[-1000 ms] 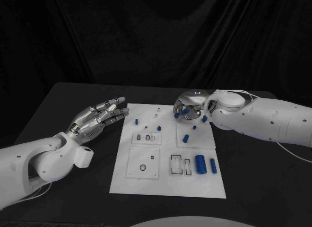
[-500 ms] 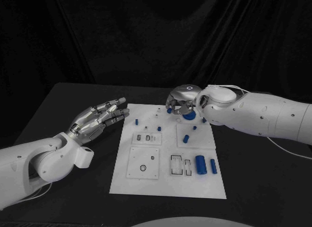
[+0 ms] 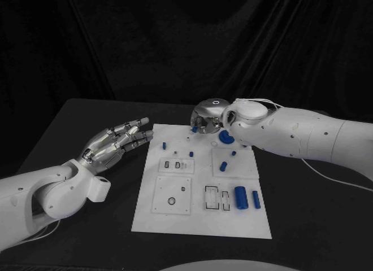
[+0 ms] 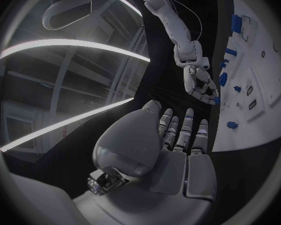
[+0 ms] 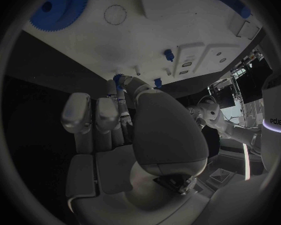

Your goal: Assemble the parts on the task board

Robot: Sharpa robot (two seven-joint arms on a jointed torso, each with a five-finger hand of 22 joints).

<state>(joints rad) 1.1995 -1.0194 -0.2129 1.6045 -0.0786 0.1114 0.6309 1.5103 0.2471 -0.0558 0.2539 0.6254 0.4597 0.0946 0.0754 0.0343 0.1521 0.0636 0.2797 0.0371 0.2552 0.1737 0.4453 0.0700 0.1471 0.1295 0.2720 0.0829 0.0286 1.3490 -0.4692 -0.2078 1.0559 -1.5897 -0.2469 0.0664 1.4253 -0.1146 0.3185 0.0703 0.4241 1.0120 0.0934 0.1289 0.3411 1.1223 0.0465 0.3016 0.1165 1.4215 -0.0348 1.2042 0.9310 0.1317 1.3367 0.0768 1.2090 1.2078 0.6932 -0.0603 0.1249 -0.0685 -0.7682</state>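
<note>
— Where does everything sit, biggest thing first?

— The black table lies under it all, and the white task board rests flat in its middle. My right arm reaches in across the board's far right corner. My left arm rests off the board's left side.

— And your hands?

— My left hand hovers just beside the board's left edge, tilted on its side, fingers straight and spread, holding nothing. My right hand hangs over the board's far edge, fingers curled downward. From the right wrist I see a small blue toothed piece at my fingertips, close to my thumb. Whether I really pinch it, I cannot tell.

— And the parts?

— A big blue gear lies flat on the board near my right hand. Two blue cylinders lie side by side near the board's right edge, closer to me. Small blue pegs are scattered across the far half, and one short blue piece lies between the gear and the cylinders.
</note>
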